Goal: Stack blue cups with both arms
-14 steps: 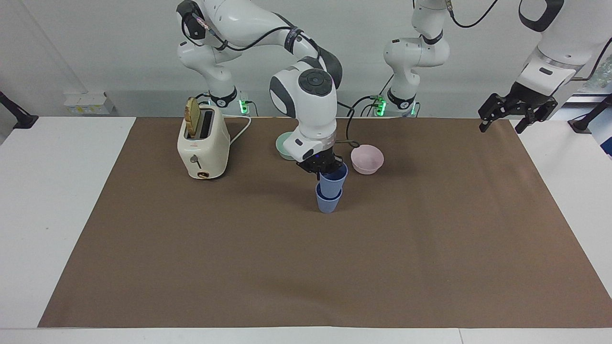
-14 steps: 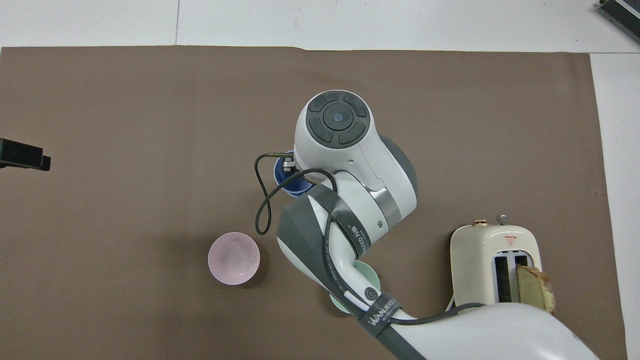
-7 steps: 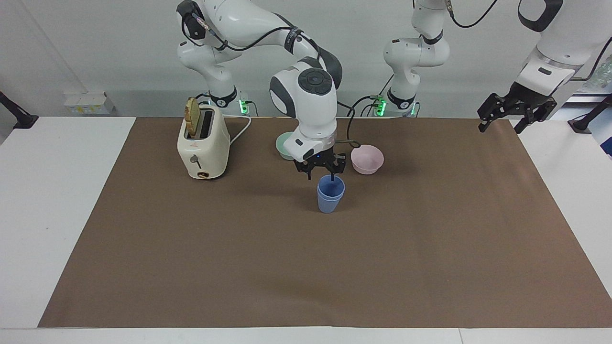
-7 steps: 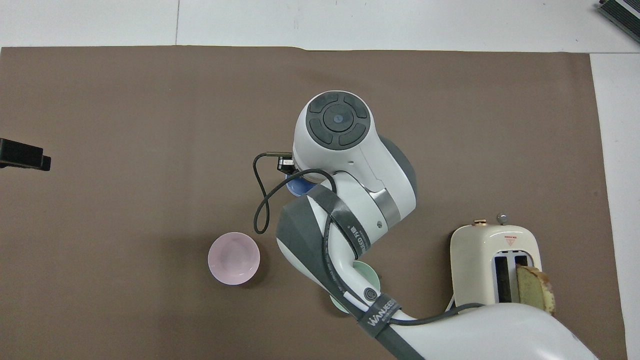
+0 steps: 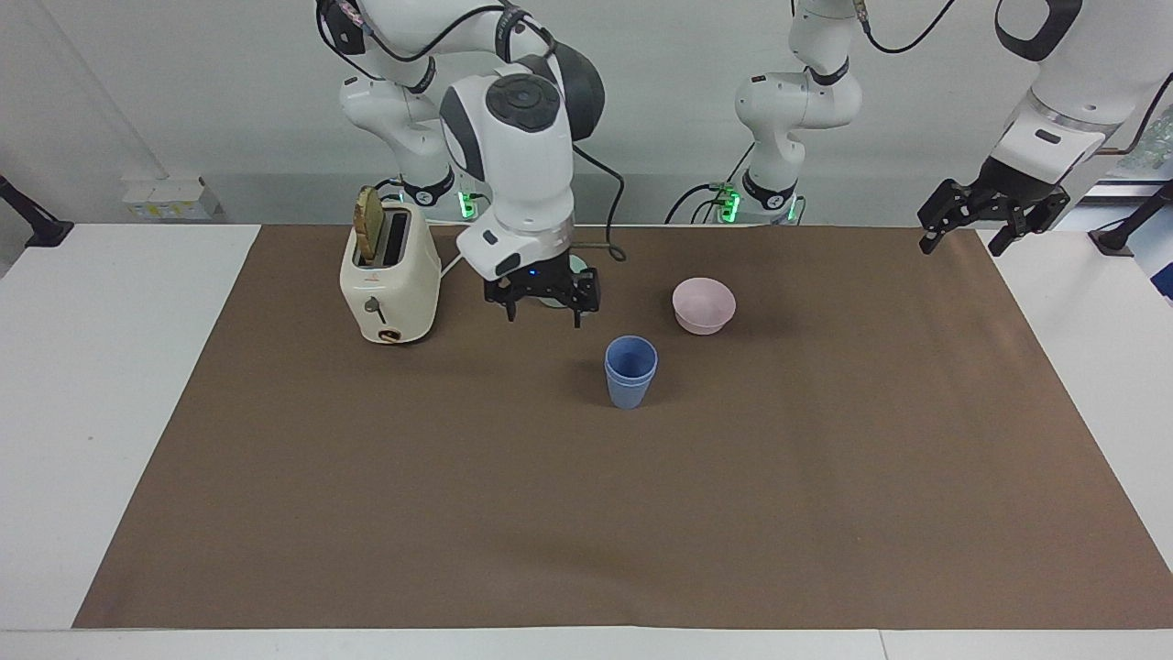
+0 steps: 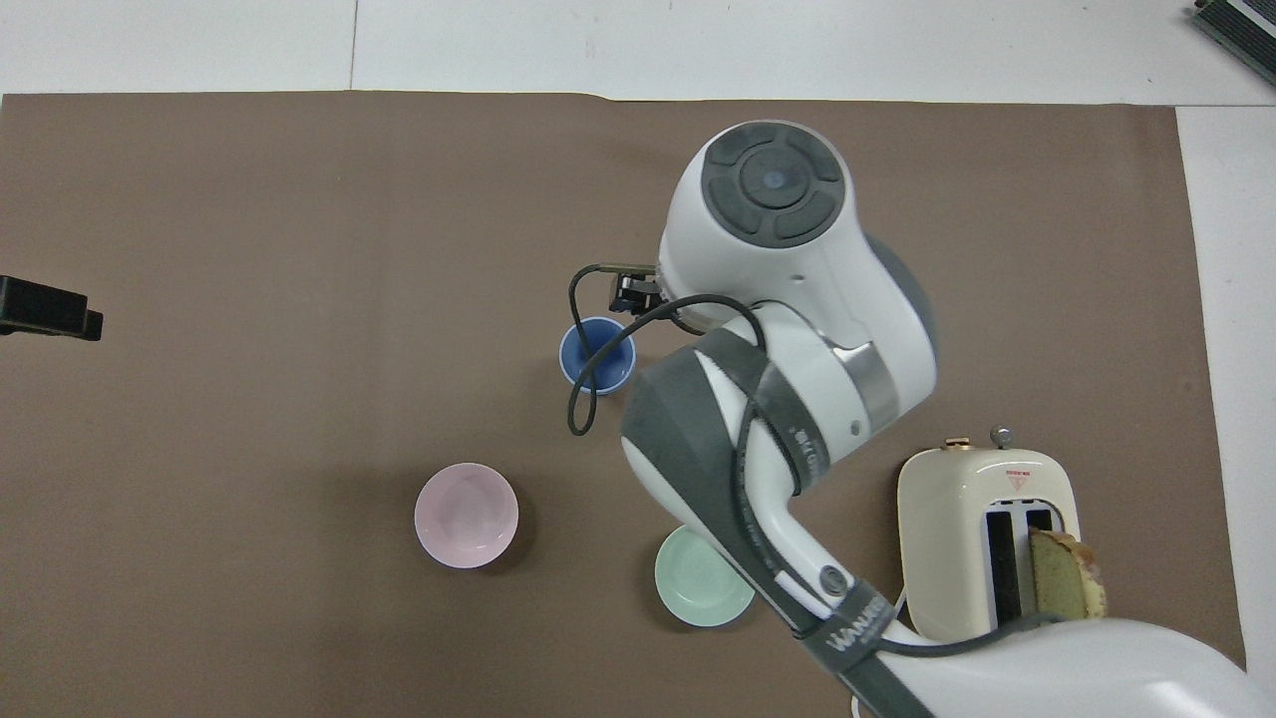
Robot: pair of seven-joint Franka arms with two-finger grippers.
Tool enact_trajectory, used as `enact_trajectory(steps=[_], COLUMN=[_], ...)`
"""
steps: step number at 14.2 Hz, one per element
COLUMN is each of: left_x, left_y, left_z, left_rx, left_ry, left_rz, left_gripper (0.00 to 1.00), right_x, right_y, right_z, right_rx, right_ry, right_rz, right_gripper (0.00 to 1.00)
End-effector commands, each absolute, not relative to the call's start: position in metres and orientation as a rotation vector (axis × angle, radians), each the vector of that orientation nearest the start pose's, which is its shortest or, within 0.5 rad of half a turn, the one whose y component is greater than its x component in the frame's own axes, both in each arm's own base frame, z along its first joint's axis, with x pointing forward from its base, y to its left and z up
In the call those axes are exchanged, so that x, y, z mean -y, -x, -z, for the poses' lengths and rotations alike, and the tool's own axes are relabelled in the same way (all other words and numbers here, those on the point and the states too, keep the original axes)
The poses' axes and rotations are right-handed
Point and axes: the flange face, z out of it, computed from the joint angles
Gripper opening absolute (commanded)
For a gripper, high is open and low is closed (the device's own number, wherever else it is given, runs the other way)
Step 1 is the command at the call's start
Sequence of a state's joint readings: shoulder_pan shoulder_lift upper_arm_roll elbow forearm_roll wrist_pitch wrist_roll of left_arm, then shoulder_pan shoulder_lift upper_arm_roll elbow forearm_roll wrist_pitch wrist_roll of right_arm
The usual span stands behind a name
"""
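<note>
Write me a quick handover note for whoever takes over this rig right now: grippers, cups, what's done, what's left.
Right gripper: open, empty, raised over the mat between the toaster and the blue cups.
Left gripper: open, empty, waiting over the mat's edge at its own end.
Blue cups: nested upright mid-mat, beside the pink bowl, nothing touching them.
Done: stack made.
Left: probably just parking the right arm.

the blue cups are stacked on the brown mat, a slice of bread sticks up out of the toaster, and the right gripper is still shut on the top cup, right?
Not quite. The right gripper is open and raised clear of the blue cups, holding nothing; the facing view shows this. The rest holds: the cups stand nested on the brown mat, and bread sticks up from the toaster.
</note>
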State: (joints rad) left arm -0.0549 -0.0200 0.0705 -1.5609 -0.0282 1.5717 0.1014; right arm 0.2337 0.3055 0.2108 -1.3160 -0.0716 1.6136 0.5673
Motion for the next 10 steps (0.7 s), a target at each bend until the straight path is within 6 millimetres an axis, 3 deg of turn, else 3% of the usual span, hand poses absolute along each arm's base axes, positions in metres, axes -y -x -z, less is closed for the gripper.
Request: enact_trajectory(steps=[1, 5, 9, 10], left_x=[0.006, 0.009, 0.004, 0.001], left_y=[-0.549, -0.548, -0.547, -0.547], left_z=[-0.643, -0.645, -0.644, -0.644], left_rx=[-0.162, -0.165, -0.150, -0.141], left_ry=[3.154, 3.154, 3.155, 3.156], left_rz=[0.103, 0.103, 0.094, 0.094], left_gripper=[1.00, 1.00, 1.00, 1.00], right_x=[-0.196, -0.128, -0.032, -0.016], right_y=[-0.581, -0.571, -0.579, -0.580], right_z=[-0.624, -0.645, -0.652, -0.652], right_rx=[-0.141, -0.066, -0.041, -0.050], right_ry=[3.147, 3.193, 3.184, 3.179], right_rz=[0.038, -0.065, -0.079, -0.078], right_gripper=[1.00, 1.00, 1.00, 1.00])
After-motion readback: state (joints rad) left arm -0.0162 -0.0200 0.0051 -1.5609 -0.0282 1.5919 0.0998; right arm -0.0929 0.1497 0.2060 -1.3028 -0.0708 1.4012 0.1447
